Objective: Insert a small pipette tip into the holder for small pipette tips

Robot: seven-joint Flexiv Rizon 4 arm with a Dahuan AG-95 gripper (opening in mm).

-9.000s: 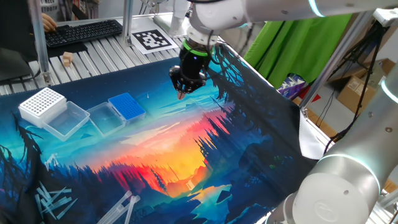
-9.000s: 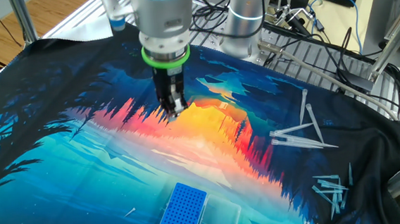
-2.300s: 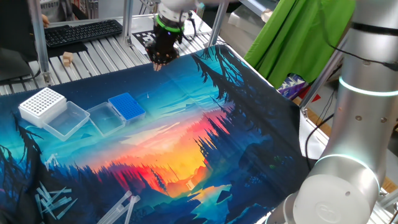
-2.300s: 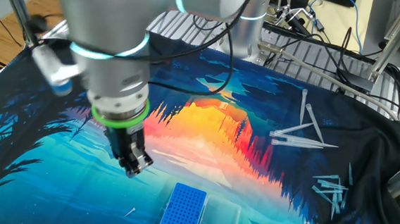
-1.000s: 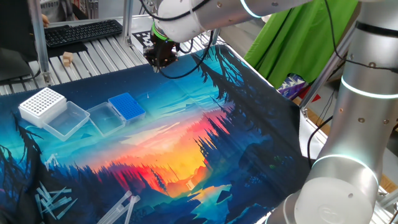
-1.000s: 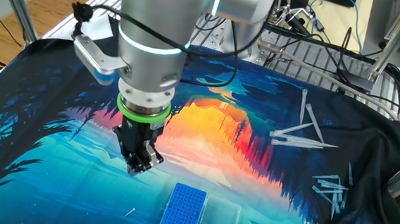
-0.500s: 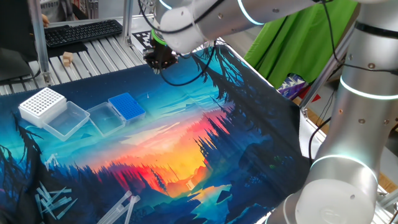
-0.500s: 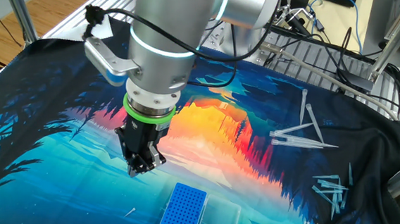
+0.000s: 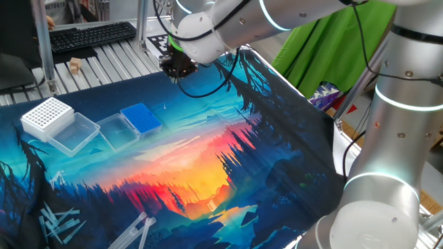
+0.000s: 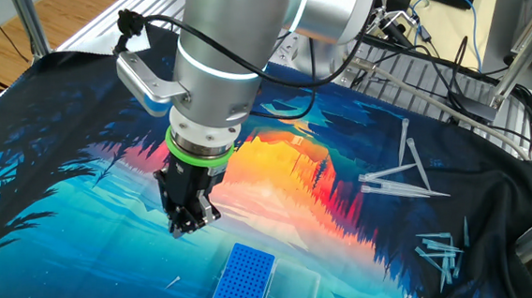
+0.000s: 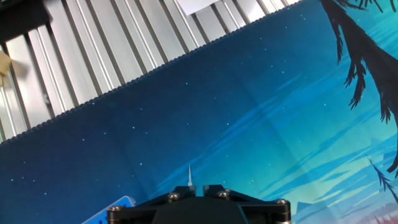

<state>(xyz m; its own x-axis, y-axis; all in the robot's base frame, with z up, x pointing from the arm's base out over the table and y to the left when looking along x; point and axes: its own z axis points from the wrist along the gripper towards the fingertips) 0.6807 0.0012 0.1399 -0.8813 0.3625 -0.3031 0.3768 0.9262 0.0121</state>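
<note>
My gripper (image 9: 178, 70) hangs over the far part of the printed cloth, up and to the right of the blue holder (image 9: 141, 117). In the other fixed view the gripper (image 10: 186, 227) is above and to the left of the holder (image 10: 244, 277). In the hand view the black fingers are closed together, empty, above a small pipette tip (image 11: 189, 175) on the cloth, whose thin whitish point shows past them. A corner of the holder (image 11: 116, 208) shows at the lower left of that view.
A white box with bigger holes (image 9: 47, 115) and clear trays (image 9: 75, 134) stand left of the holder. Loose larger tips lie at the cloth's near left (image 9: 59, 225) and in the other fixed view (image 10: 402, 181). Metal slats (image 11: 93, 56) border the cloth.
Since 2.3 s ago the arm has swung round above the gripper. In the last second the gripper has only sunk slightly, still shut.
</note>
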